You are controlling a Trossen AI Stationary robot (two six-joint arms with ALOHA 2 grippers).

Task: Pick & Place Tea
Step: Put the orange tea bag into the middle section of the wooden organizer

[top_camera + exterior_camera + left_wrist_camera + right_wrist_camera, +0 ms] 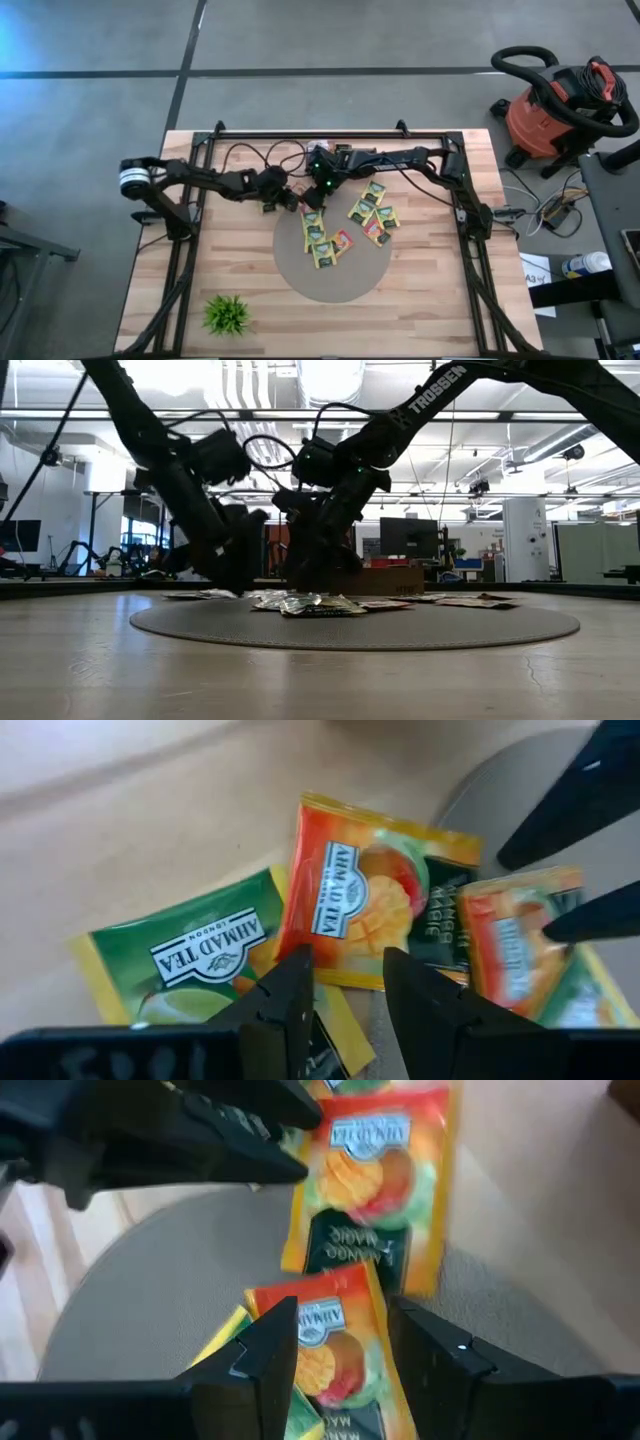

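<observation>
**Two grippers nose to nose over the tea pile**

Both arms are down at the far edge of the round grey mat [300, 280], almost meeting. The left gripper [345, 982] hovers with its jaws parted to a narrow gap, nothing between them; just ahead of its fingertips lies an orange mango sachet [375, 900], and beside that, off the mat on the bare wooden table [430, 310], a green sachet [190, 955]. The right gripper [340, 1335] is likewise slightly open and empty, an orange-red sachet [335, 1350] directly under the gap, with the mango sachet just beyond its tips. More sachets [372, 215] lie scattered in front and to the right of the right gripper, across the mat.

These packets look feather-light, thin and crinkly, with a glossy foil skin that I'd guess slides easily. Lying flat and overlapping, they offer little to bite on; a raised edge or corner seems the best hold, one finger slipped under. Pressing down flat would likely just push the packet along.
</observation>
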